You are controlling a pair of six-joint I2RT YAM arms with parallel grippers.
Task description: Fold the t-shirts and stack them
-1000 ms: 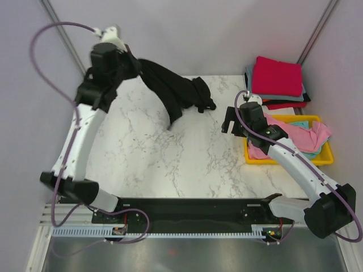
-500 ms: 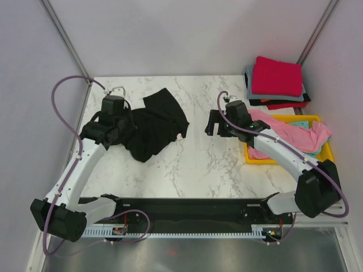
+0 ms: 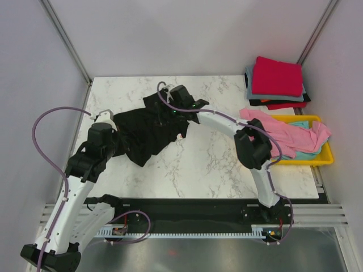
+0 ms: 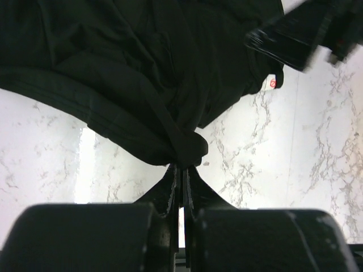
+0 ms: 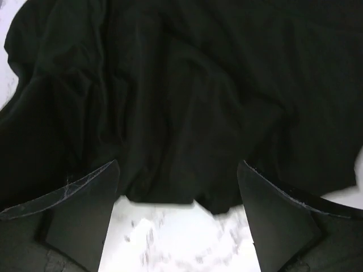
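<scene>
The task is, as I judge it, somewhere in the middle. At the far right corner of the desk (image 3: 215,164) there is a stack of folded pieces. A red t-shirt (image 3: 277,76) lies on top, a grey t-shirt (image 3: 249,79) shows under it, and lower there are more dark and red edges which I cannot count well. This part looks finished.

The piece I work on now is the black t-shirt (image 3: 150,133). It lies on the left half of the desk as a crumpled heap, not spread flat, and I see no clean fold in it. My left end effector (image 4: 181,178) is clenched on a gathered bunch of its cloth at the near left edge, and the fabric hangs out from the closed fingers like a knot. My right end effector (image 5: 177,170) is released, with the fingers wide apart, and it hovers over the far side of the same shirt without holding any cloth. A small white label (image 4: 274,83) shows at the shirt's right edge, so the neck is probably on that side.

What is left: the black shirt must be flattened, folded and carried to the stack. After that, the pink t-shirt (image 3: 283,131) waits; it lies almost wholly in the yellow tray (image 3: 326,160), with only an edge over its left rim. A teal t-shirt (image 3: 309,154) lies under it in the tray. Both are unfolded.
</scene>
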